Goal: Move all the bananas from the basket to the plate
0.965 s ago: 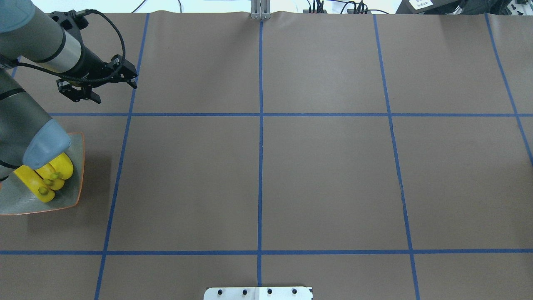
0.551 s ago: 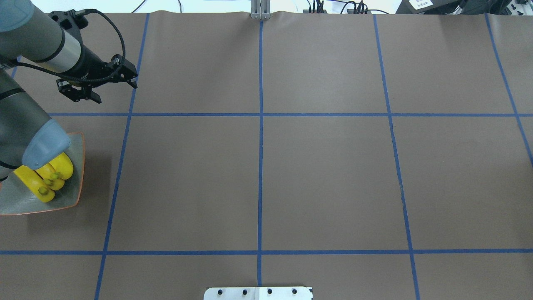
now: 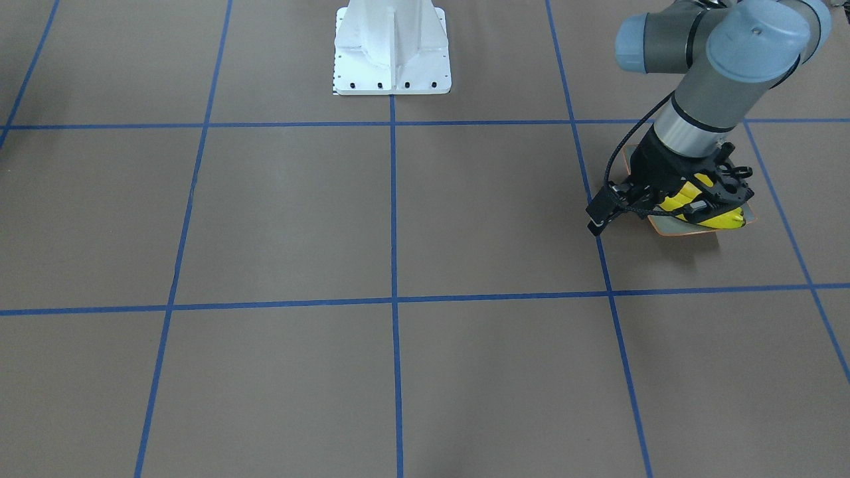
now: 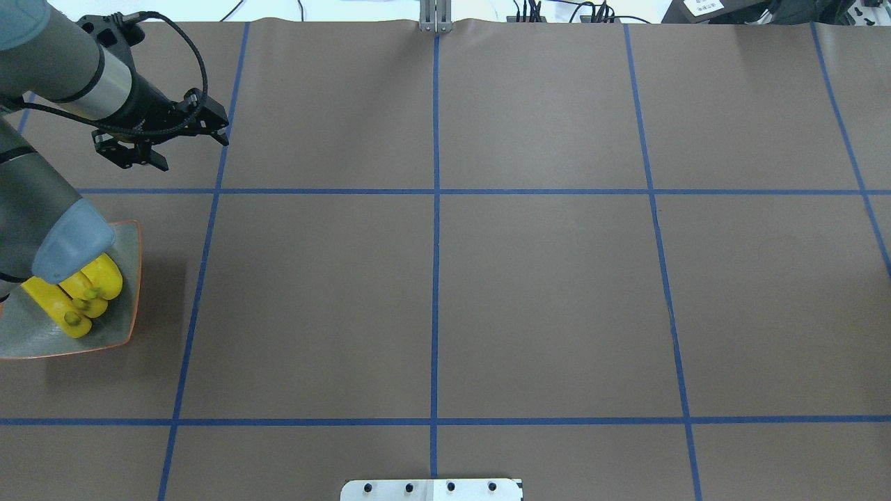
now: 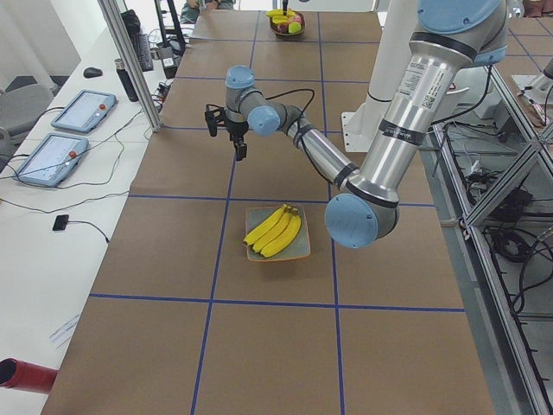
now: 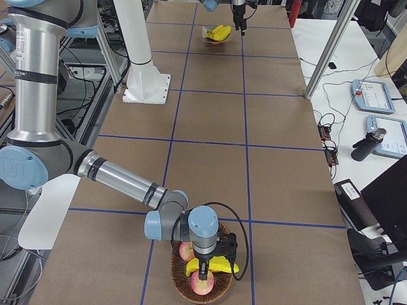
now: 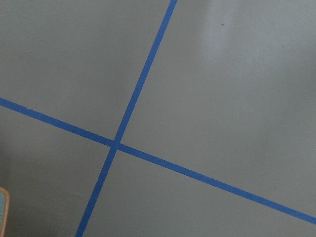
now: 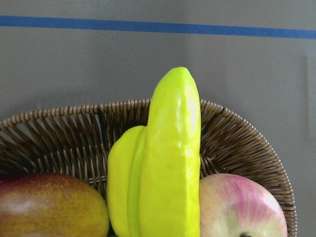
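Observation:
Three yellow bananas [image 4: 83, 299] lie side by side on the square grey-green plate [image 4: 118, 327] with the orange rim, at the table's left end; they also show in the exterior left view [image 5: 276, 232]. My left gripper [image 4: 195, 155] is open and empty, beyond the plate and apart from it. Two more bananas lie in the wicker basket [image 8: 237, 143], directly under my right wrist camera. My right gripper [image 6: 203, 272] hangs close over that basket [image 6: 184, 289]. It shows in the exterior right and left views, and it is open.
The basket also holds a mango [image 8: 49, 207] and an apple [image 8: 242, 207]. The white robot base [image 3: 392, 46] stands at the table's near middle edge. Blue tape lines [image 7: 116, 144] grid the brown table. Tablets [image 5: 82, 108] lie on a side bench.
My left arm has barely moved, with the gripper still open. The plate and its bananas have not moved.

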Action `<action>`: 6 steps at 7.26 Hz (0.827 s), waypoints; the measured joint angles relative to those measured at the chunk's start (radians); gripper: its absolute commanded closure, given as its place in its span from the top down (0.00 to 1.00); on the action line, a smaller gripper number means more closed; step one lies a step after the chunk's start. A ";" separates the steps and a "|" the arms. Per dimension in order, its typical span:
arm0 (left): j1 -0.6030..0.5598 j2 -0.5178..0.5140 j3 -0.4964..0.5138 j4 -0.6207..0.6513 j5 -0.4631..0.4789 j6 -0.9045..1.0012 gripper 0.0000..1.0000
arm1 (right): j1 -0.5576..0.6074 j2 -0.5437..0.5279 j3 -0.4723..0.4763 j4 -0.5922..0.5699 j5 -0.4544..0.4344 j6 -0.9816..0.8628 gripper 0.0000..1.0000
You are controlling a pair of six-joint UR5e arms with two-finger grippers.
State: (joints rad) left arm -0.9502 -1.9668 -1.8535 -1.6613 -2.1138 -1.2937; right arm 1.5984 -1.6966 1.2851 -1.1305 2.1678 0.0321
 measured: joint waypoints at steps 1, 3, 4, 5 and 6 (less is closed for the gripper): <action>0.000 0.004 -0.007 0.000 0.000 0.000 1.00 | 0.000 0.000 -0.003 0.000 0.001 0.001 0.85; -0.001 0.008 -0.018 0.001 -0.001 0.000 1.00 | 0.000 0.001 -0.008 0.000 0.001 0.003 0.82; -0.001 0.009 -0.022 0.001 -0.001 -0.001 1.00 | 0.000 0.000 -0.009 0.000 0.002 0.003 0.82; -0.002 0.009 -0.025 0.001 -0.001 -0.001 1.00 | 0.000 0.000 -0.012 0.000 0.002 0.003 0.78; -0.002 0.010 -0.028 0.002 -0.002 -0.001 1.00 | 0.000 0.000 -0.013 0.000 0.003 0.004 0.49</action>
State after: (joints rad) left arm -0.9523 -1.9570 -1.8818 -1.6594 -2.1158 -1.2946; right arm 1.5984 -1.6965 1.2724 -1.1306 2.1708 0.0362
